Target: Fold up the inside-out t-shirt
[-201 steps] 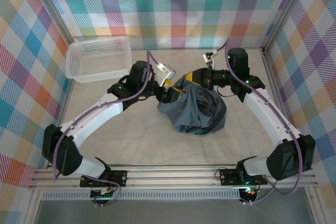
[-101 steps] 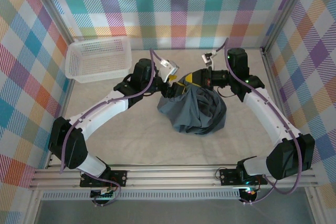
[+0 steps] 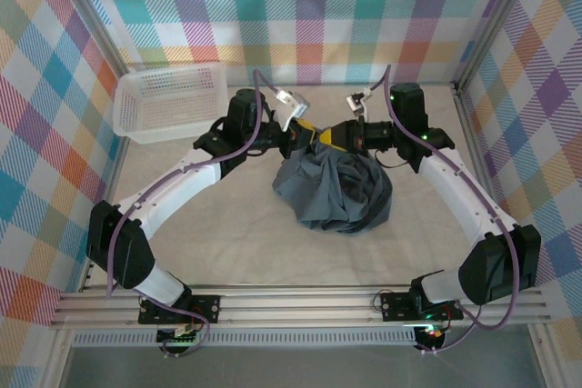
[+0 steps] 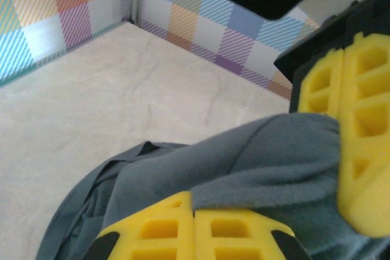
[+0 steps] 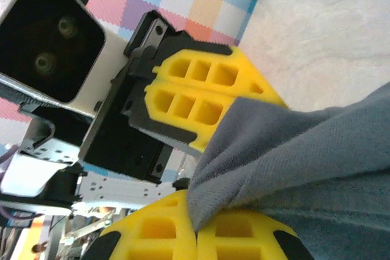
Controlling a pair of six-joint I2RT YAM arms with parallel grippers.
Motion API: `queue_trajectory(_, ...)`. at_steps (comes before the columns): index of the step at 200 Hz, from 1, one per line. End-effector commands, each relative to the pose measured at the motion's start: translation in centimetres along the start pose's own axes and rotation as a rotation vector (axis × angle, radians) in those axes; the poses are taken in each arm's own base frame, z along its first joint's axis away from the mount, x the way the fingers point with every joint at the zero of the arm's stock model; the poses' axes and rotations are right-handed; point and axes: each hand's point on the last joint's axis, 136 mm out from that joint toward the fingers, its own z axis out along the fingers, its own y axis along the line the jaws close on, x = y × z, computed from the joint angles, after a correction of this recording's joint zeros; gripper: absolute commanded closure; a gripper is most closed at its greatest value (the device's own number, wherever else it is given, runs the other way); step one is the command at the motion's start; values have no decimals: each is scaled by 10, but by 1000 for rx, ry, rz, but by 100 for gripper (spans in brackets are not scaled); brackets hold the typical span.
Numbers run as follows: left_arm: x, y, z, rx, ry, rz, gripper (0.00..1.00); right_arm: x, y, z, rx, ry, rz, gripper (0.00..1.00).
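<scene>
The pale, marbled table top point(image 3: 227, 233) carries the dark slate blue-grey cloth t-shirt point(image 3: 336, 193), a crumpled, wrinkly mound lying right of centre, its far edge drawn up into a peak between the two arms. The white plastic lattice basket point(image 3: 168, 102) sits well apart at the far left corner, with nothing to do here. A second ago the left gripper point(image 3: 305, 134) stood spread at the far edge of the mound, next to the right one; it has since shifted slightly and snapped shut, so its yellow fingers are now pressed together on a fold of the shirt's edge, as the left wrist view shows point(image 4: 194, 226). The right gripper point(image 3: 329, 138) has not let go: its yellow pads pinch a ridge of the same cloth point(image 5: 195, 229), with the left gripper's fingers point(image 5: 201, 105) just beside. So both arms now hold the shirt at neighbouring spots on one edge. I judge the folding itself not begun; the likely next step is to draw the two grips apart and spread the bundle flat.
</scene>
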Motion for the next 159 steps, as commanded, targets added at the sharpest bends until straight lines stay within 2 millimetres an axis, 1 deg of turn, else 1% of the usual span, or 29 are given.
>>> queue_trajectory(1,-16,9,-13,15,-30,-203,100,-16,-39,-7,132,-77,9,100)
queue_trajectory(8,-24,12,-19,58,-37,-321,100,-19,-56,-7,145,-90,-3,100)
queue_trajectory(14,-28,11,-22,92,-33,-393,100,-20,-74,-6,174,-91,-2,100)
queue_trajectory(24,-33,2,-26,131,-30,-435,100,-19,-101,0,223,-67,-13,100)
queue_trajectory(33,-40,-6,-31,151,-45,-444,100,-19,-123,6,269,-35,-12,93)
queue_trajectory(40,-45,-11,-34,159,-66,-449,100,-21,-137,9,298,-10,4,90)
queue_trajectory(44,-47,-12,-36,159,-76,-463,100,-23,-144,10,319,1,16,88)
queue_trajectory(52,-51,-13,-38,160,-96,-485,100,-28,-152,10,346,12,38,78)
queue_trajectory(60,-52,-12,-39,145,-103,-496,100,-33,-149,9,344,10,45,73)
queue_trajectory(71,-45,-6,-39,99,-85,-511,100,-41,-138,5,334,-21,15,68)
queue_trajectory(77,-41,-2,-38,75,-80,-519,100,-43,-134,1,350,-46,2,65)
queue_trajectory(87,-37,4,-36,43,-81,-540,100,-43,-130,-10,402,-96,12,56)
queue_trajectory(92,-35,6,-34,37,-84,-550,100,-42,-126,-16,418,-123,15,53)
queue_trajectory(101,-33,8,-31,36,-88,-567,100,-35,-118,-23,422,-165,40,54)
queue_trajectory(112,-31,8,-26,36,-81,-577,100,-22,-104,-27,388,-222,60,59)
queue_trajectory(123,-29,7,-21,38,-66,-573,100,-7,-94,-27,366,-274,77,62)
queue_trajectory(136,-29,6,-16,42,-53,-570,100,9,-81,-22,340,-297,86,61)
queue_trajectory(141,-30,6,-14,43,-51,-569,100,14,-77,-18,331,-292,86,60)
queue_trajectory(146,-31,5,-13,47,-50,-567,100,18,-74,-16,330,-288,87,56)
queue_trajectory(159,-34,4,-11,53,-50,-562,100,20,-73,-10,340,-288,99,40)
